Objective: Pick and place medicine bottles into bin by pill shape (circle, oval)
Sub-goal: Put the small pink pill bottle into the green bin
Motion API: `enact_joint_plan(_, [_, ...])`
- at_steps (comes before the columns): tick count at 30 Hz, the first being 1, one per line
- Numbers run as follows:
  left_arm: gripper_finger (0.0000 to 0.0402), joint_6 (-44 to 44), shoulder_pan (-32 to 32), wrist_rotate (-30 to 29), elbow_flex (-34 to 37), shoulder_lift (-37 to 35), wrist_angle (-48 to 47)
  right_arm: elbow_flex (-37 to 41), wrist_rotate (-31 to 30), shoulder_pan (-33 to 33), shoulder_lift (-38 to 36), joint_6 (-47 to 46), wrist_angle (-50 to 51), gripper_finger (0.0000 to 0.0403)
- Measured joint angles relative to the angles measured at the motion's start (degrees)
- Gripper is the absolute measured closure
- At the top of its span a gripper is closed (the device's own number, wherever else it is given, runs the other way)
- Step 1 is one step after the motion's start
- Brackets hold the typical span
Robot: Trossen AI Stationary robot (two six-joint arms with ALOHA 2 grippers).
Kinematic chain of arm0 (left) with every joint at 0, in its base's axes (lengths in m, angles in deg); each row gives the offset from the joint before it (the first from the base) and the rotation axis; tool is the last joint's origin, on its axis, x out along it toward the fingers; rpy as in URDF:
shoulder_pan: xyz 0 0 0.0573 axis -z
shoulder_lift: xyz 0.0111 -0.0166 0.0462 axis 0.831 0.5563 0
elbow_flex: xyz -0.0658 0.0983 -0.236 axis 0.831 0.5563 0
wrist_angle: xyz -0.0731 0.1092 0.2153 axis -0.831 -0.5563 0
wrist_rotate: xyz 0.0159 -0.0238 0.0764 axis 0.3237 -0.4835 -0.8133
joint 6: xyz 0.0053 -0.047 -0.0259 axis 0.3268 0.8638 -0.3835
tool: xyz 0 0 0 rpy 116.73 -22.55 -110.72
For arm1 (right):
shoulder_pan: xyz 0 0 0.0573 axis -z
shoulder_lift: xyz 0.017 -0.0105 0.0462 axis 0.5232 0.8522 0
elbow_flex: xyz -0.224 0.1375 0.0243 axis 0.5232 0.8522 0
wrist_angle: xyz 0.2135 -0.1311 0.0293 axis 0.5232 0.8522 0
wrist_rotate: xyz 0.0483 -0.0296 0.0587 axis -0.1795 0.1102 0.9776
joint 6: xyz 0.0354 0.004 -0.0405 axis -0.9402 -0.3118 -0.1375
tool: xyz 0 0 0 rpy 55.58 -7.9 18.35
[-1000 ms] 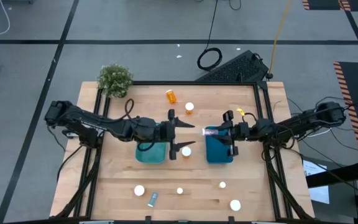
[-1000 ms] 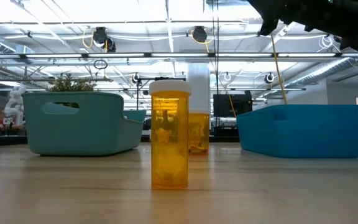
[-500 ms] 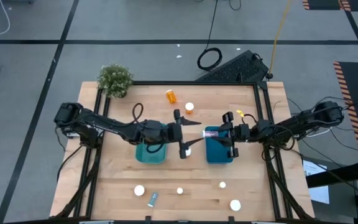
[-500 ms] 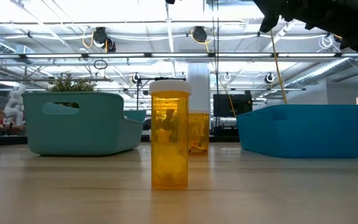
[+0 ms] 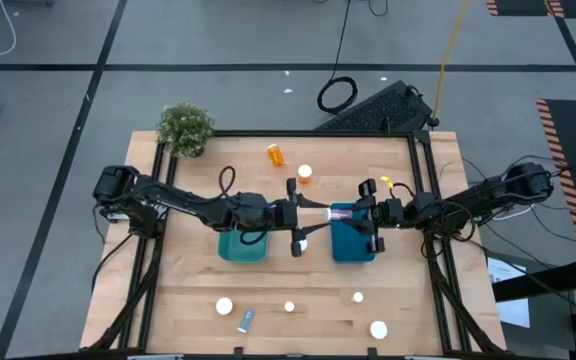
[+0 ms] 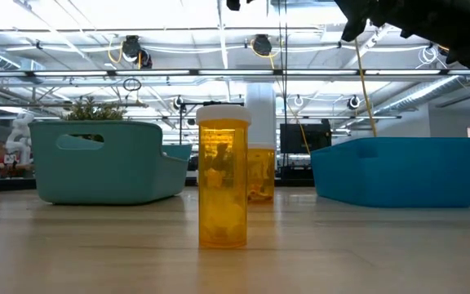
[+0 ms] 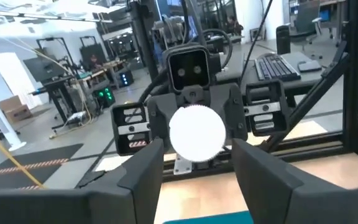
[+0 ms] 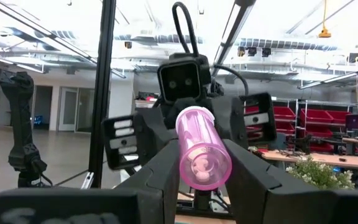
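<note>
So the right gripper (image 5: 360, 216) is clamped on a pink translucent bottle with a white cap (image 5: 340, 211), held sideways above the darker blue plastic bin (image 5: 352, 246); the left gripper (image 5: 308, 219) faces it with fingers part open, cap end of that bottle between them, not touching; beside its arm sits the teal plastic bin (image 5: 240, 247); an orange translucent pill bottle (image 6: 222, 198) stands upright on the wooden table (image 5: 298, 283).
</note>
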State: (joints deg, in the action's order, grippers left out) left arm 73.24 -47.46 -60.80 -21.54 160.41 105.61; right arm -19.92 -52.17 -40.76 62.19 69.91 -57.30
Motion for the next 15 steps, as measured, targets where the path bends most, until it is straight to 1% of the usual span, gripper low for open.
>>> enact_joint_plan(15, [0.0211,-0.8,0.3,0.0,0.0,0.0,2.3,0.0,0.0,0.0,0.0,-0.5,1.4,0.0303])
